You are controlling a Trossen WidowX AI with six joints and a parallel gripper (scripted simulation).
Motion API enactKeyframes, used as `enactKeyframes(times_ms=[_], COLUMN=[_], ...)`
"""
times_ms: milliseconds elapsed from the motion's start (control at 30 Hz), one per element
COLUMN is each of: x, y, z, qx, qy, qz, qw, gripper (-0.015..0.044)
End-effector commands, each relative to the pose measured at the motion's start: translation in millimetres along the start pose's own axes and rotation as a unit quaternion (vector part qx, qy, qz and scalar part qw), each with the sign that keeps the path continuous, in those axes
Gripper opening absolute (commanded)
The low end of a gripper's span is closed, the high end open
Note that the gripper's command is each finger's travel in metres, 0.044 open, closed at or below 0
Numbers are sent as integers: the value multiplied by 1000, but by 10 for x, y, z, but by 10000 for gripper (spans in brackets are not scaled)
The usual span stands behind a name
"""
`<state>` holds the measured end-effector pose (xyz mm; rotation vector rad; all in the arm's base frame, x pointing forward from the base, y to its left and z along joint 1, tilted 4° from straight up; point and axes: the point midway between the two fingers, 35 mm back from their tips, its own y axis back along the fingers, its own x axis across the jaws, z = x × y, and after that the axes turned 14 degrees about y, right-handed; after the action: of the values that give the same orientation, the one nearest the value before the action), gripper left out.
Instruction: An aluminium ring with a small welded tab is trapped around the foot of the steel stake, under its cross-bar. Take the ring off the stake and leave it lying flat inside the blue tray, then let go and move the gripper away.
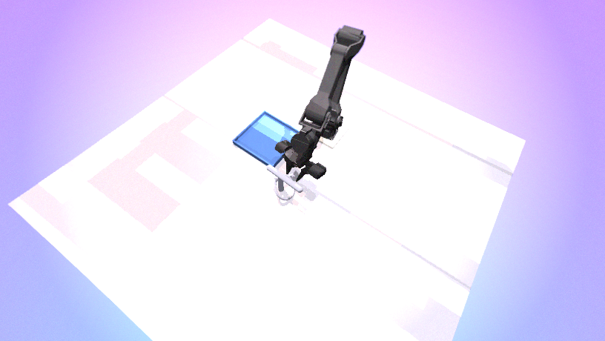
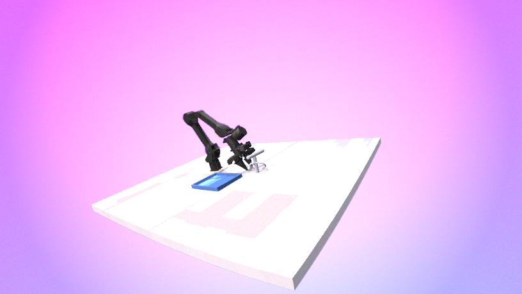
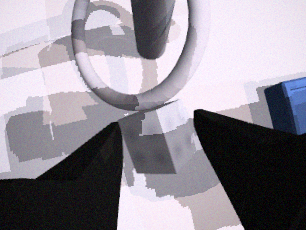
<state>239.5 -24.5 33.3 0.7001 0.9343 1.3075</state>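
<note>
Wrist camera view: the aluminium ring (image 1: 284, 199) (image 2: 265, 167) (image 3: 86, 65) encircles the steel stake (image 1: 280, 184) (image 2: 254, 160) (image 3: 151, 30), low on its post and under the cross-bar (image 1: 285, 178) (image 2: 256, 154). Its welded tab (image 1: 294, 173) (image 3: 152, 142), a small grey block, juts from the stake's arm-facing side. Just behind that block, the gripper (image 1: 292, 176) (image 2: 248, 169) (image 3: 157, 117) has its fingers part-way apart, one on either side of the tab's line and with visible room at both; nothing is clamped. Beside the stake lies the blue tray (image 1: 252, 154) (image 2: 205, 188) (image 3: 285, 105), with no ring in it, on the pale counter (image 1: 253, 253) (image 2: 256, 252) (image 3: 275, 30).

The step in hand appears to be gripping the tab. Done well, it calls for a short, straight advance toward the stake until the pads cover the block's two side faces, then an even squeeze that does not shove the ring against the post. The hold should be firm before any lift, since the ring will probably need tilting and threading past one end of the cross-bar; a shallow pinch could let the tab twist free.

The black arm (image 1: 332, 75) (image 2: 210, 120) arches toward the stake, elbow high, wrist bent so that the fingers slant down and forward, close to the stake's foot and beside its cross-bar.
</note>
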Motion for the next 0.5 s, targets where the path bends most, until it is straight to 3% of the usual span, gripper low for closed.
enactKeyframes(times_ms=[0, 467], x=[13, 1], y=[-26, -4], z=[-36, -6], qx=[6, 1], qy=[3, 0], qz=[3, 0], qw=[1000, 1000], gripper=[200, 113])
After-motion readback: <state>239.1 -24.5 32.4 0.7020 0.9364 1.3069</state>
